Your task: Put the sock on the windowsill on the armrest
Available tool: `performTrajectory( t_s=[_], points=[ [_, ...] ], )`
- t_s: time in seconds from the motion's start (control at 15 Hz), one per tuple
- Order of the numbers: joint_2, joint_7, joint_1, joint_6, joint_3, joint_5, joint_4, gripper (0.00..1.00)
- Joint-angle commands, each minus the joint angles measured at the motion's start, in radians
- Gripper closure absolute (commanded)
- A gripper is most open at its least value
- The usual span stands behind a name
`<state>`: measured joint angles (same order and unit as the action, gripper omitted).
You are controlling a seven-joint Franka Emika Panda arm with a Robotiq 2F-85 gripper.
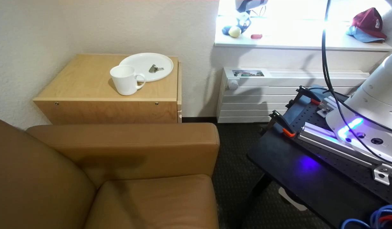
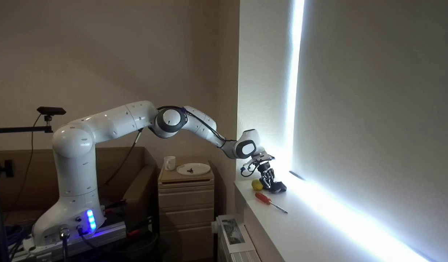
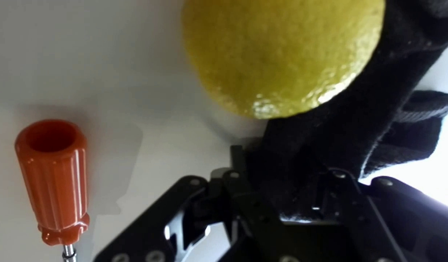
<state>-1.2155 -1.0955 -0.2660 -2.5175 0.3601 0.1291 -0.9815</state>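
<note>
The black sock [image 3: 340, 123] lies bunched on the white windowsill [image 2: 282, 225]; it is a dark lump in an exterior view [image 2: 279, 187]. My gripper [image 3: 280, 171] is down at the sill over the sock, also visible in an exterior view [image 2: 270, 182]. Its two fingers stand apart, with dark cloth showing between them. Black on black hides where the fingertips touch the cloth. The brown armrest [image 1: 125, 135] of the armchair is on the far side of the wooden cabinet from the sill, with nothing on its top.
A yellow fruit [image 3: 282, 54] sits against the sock. An orange-handled screwdriver [image 3: 54, 182] lies beside it. A maroon and blue cap [image 1: 369, 25] is at the sill's far end. A white mug [image 1: 124, 81] and a plate with keys [image 1: 135, 60] stand on the wooden cabinet [image 1: 87, 79].
</note>
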Motion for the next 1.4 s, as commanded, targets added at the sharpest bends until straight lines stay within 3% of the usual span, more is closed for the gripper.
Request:
performTrajectory(
  t_s=[0.0,0.13,0.47,0.87,1.0,1.07,1.13,1.33],
  points=[
    [-0.018,-0.022,-0.01,0.016,-0.003,0.01,0.039,0.89],
    [-0.017,-0.042,-0.011,0.016,-0.002,0.012,0.045,1.0],
    [0.024,-0.064,-0.028,0.007,-0.001,0.015,0.052,0.99],
    [0.163,-0.01,-0.086,-0.103,-0.016,0.038,0.029,0.99],
    [0.234,0.058,-0.114,-0.15,-0.052,0.058,-0.007,0.99],
    [0.296,0.18,-0.149,-0.15,-0.123,0.071,-0.048,0.99],
    [0.345,0.236,-0.184,-0.145,-0.204,0.006,-0.08,0.99],
    [0.484,0.463,-0.263,-0.126,-0.335,0.019,-0.212,0.99]
  ],
)
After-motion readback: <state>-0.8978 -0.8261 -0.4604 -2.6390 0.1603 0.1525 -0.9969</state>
